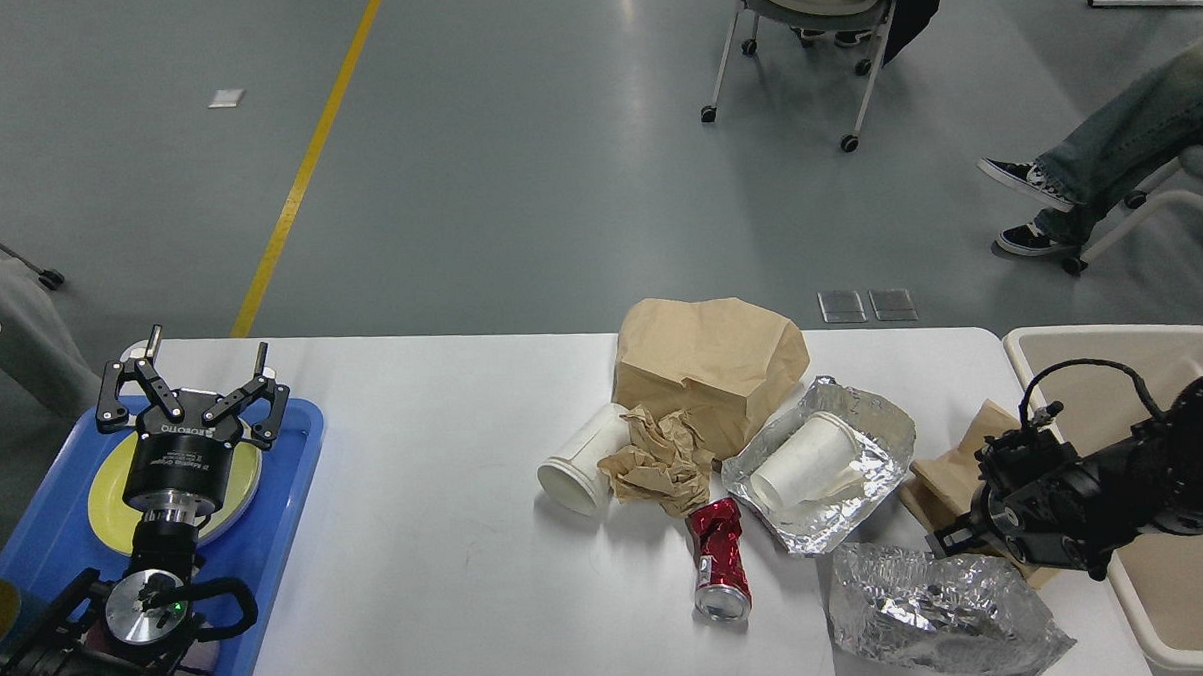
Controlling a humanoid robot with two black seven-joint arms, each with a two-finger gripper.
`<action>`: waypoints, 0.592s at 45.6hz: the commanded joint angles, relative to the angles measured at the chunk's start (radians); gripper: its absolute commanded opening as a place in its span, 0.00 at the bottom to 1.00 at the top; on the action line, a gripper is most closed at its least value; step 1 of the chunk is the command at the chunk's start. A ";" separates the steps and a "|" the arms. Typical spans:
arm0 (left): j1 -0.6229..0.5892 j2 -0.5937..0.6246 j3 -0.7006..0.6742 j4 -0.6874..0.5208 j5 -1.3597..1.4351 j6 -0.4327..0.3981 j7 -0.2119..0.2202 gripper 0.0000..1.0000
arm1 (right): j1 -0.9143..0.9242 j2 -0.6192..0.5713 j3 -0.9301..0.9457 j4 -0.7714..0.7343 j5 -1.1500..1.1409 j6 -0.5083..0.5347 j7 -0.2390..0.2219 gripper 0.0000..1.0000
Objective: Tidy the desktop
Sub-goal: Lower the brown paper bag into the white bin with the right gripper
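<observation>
The white desktop (447, 483) carries a heap of rubbish right of centre: a brown paper bag (708, 364), a white cup (578, 467) on its side, crumpled brown paper (659, 461), a crushed red can (719, 559) and a foil tray (869, 419) holding another white cup (804, 461). A crumpled foil sheet (936, 616) lies near the front right edge. My right gripper (954, 541) is low over a flat brown paper piece (951, 466), right at the foil sheet's upper edge; its fingers are dark and unclear. My left gripper (205, 370) stands open above the yellow plate (107, 495).
A blue tray (291, 479) sits at the desktop's left end under the plate and my left arm. A beige bin (1112, 340) stands off the right end. People and wheeled chairs are on the floor beyond the far edge.
</observation>
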 commanded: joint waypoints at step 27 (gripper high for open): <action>0.000 0.000 0.000 -0.001 0.000 0.000 0.000 0.96 | 0.032 -0.039 0.033 0.043 0.103 0.005 -0.005 0.00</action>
